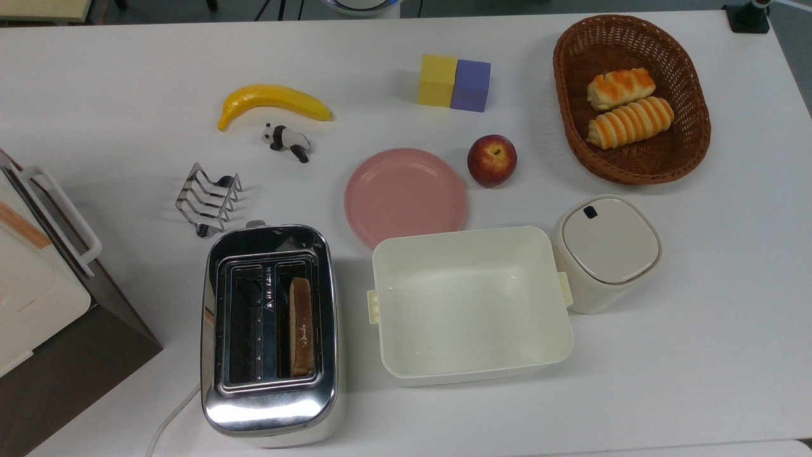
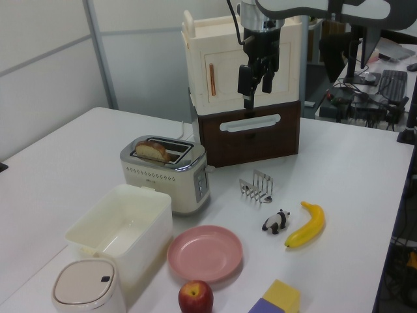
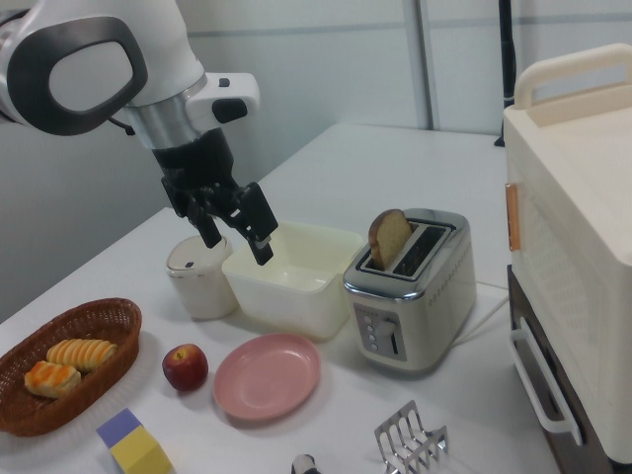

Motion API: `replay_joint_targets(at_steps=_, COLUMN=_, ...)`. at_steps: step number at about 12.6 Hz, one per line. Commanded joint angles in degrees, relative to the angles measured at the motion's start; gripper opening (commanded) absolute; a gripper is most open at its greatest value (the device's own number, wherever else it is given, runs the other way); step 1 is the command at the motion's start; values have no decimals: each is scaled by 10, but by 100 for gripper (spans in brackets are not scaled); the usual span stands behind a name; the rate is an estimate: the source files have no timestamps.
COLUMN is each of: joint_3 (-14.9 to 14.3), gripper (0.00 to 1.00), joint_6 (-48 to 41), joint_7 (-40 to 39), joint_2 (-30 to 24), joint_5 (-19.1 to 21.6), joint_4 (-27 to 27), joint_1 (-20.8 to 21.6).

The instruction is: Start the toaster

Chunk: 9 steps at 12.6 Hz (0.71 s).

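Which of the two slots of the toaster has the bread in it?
In the top view, the toaster has two slots side by side; the slice of bread stands in the slot on the top view's right, nearer the white tub. The other is empty.

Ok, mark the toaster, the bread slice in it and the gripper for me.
toaster (image 1: 269,419), top view, chrome top near the cord end.
bread slice (image 3: 388,237), right view, face of the slice.
gripper (image 3: 237,237), right view, between the open fingertips.
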Motion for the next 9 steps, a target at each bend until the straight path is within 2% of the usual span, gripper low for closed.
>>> replay_joint_targets(at_steps=1, joint_3=-14, gripper=91, joint_6=18, joint_7=-12, joint_2=-7, joint_5=9, joint_4=-20, joint_1=12)
replay_joint_targets(at_steps=2, joint_3=-14, gripper=35, joint_6=34, joint_7=-11, joint_2=-7, joint_5=11, joint_4=-26, joint_1=11)
replay_joint_targets(at_steps=3, joint_3=-14, gripper=4, joint_6=49, joint_7=-11, joint_2=-7, joint_5=12, joint_4=-39, joint_1=12)
replay_joint_targets(at_steps=4, joint_3=-14, gripper=0, joint_6=67, joint_7=-12, joint_2=-7, joint_5=11, joint_4=-50, joint_1=12)
replay_joint_targets(at_steps=8, joint_3=-14, gripper=0, joint_6=119, joint_7=-12, joint_2=6, joint_5=11, joint_4=-69, joint_1=13)
replay_joint_targets(at_steps=9, joint_3=-15, gripper=0, joint_6=126, joint_7=-11, joint_2=24, joint_5=11, joint_4=-67, joint_1=12)
